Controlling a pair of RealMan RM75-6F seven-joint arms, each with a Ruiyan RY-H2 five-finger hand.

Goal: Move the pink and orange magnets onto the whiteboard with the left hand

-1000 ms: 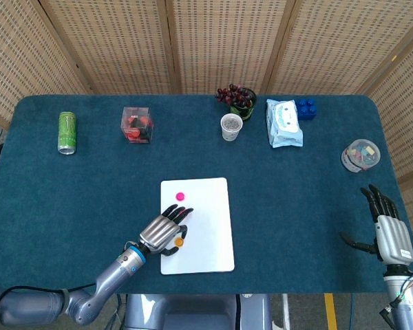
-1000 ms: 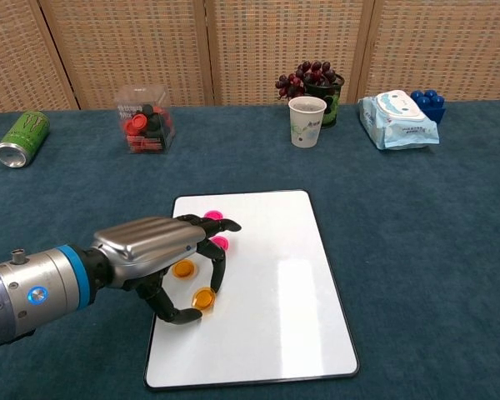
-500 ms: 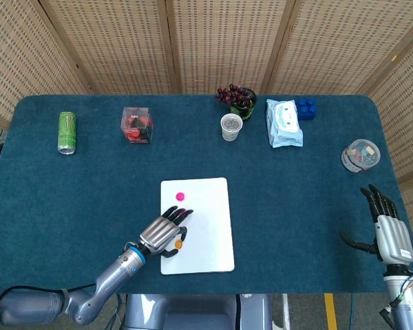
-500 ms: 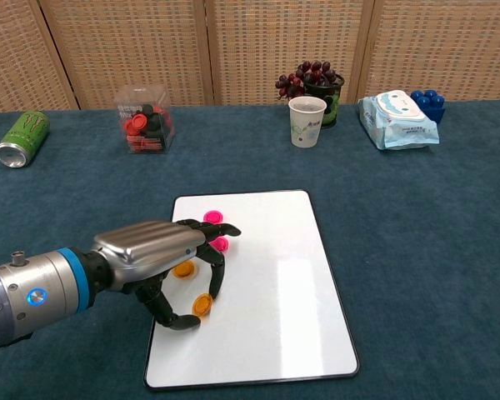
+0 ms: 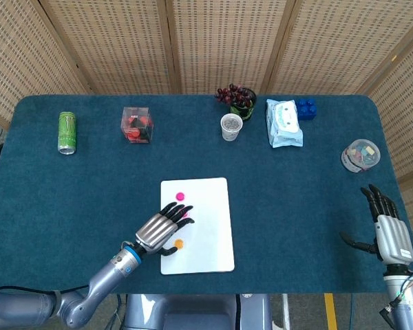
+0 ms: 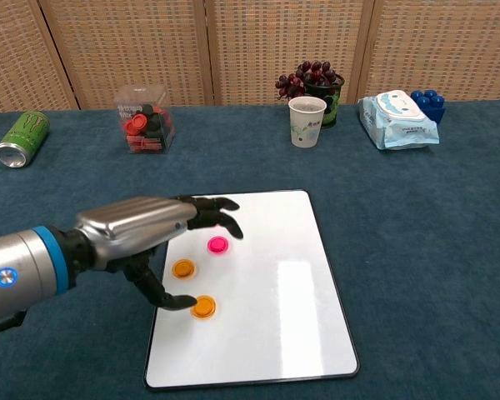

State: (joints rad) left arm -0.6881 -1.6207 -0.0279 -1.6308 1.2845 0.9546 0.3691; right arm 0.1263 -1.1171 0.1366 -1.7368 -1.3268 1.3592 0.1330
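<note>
chest view: left hand fingers spread over whiteboard, magnets released.

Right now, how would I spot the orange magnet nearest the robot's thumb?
Find the whiteboard in the middle of the blue table. Near its left edge lie two orange magnets and two pink ones. Yours is the orange magnet closest to the board's front edge, beside the left hand.

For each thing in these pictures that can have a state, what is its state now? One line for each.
Left robot hand: open, above the whiteboard's left edge, holding nothing.
Right robot hand: open, empty.
Whiteboard: flat on the table.
Orange magnets: two, on the whiteboard.
Pink magnets: on the whiteboard.
Green can: on its side.
Paper cup: upright.
</note>
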